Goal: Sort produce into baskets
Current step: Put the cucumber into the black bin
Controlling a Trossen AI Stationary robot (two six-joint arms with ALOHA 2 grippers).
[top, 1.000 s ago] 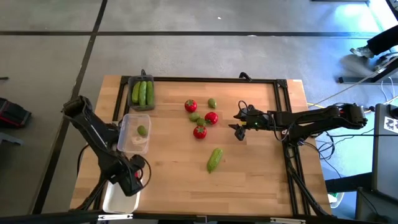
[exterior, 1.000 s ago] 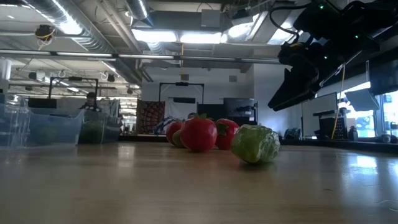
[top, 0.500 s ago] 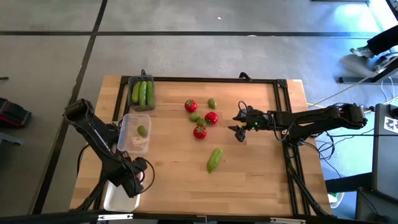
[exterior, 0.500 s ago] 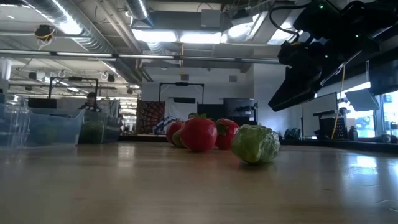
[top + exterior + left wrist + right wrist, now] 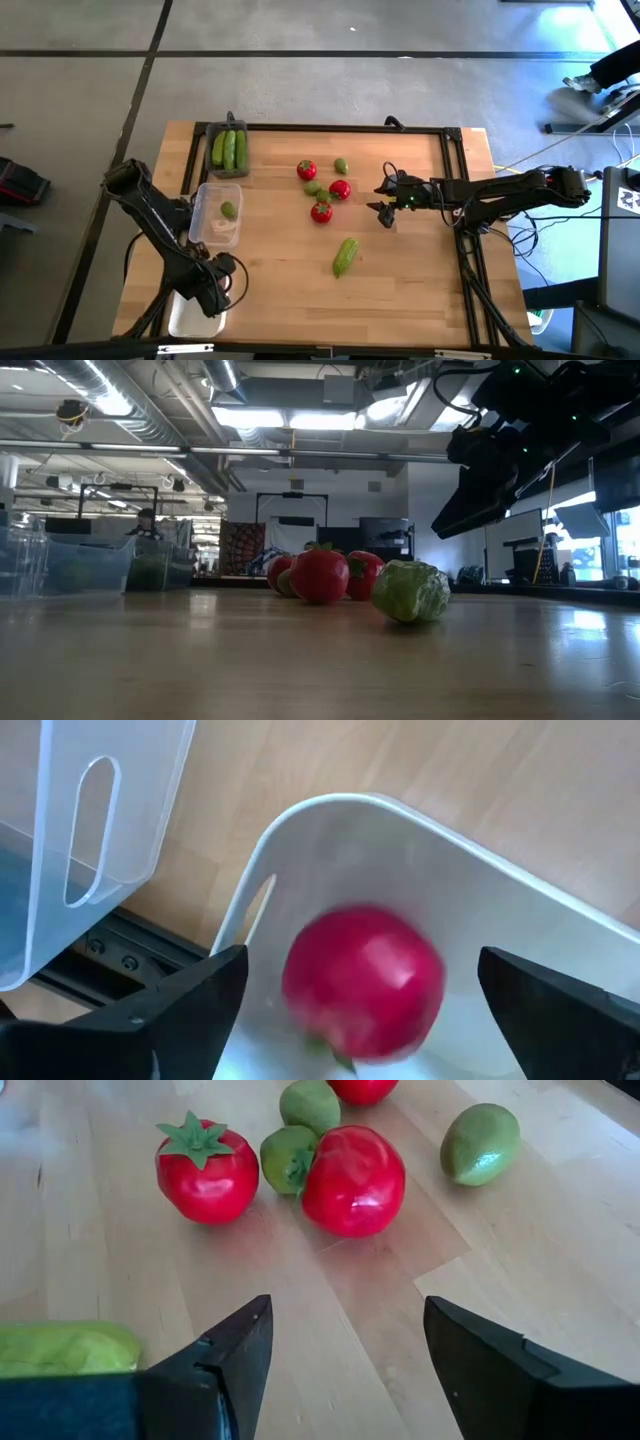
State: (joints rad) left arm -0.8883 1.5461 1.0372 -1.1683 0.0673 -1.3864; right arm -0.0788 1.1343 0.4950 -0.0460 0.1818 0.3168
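Note:
My left gripper [image 5: 362, 958] points down, open, over the white basket [image 5: 330, 805] at the table's front left. A red tomato [image 5: 363, 982] shows blurred between its fingers, apart from both, inside the basket. My right gripper [image 5: 348, 1315] hovers open, right of the loose produce. That produce is tomatoes [image 5: 321, 211] [image 5: 340, 189] [image 5: 306, 170], green fruits [image 5: 313, 187] [image 5: 341, 166] and a cucumber [image 5: 345, 255], all lying on the table. The clear basket [image 5: 215, 213] holds one green fruit [image 5: 229, 210]. The dark grey basket [image 5: 228, 150] holds three cucumbers.
The three baskets line the table's left side. A black frame rail [image 5: 340, 128] runs along the far edge and both sides. Bare wood lies between the loose cucumber and the front edge. In the low view the room with a person far off shows behind the table.
My left gripper has rolled a little about its own axis over the white basket and its fingers now stand wider apart; the tomato has come free of them. My right gripper has kept still.

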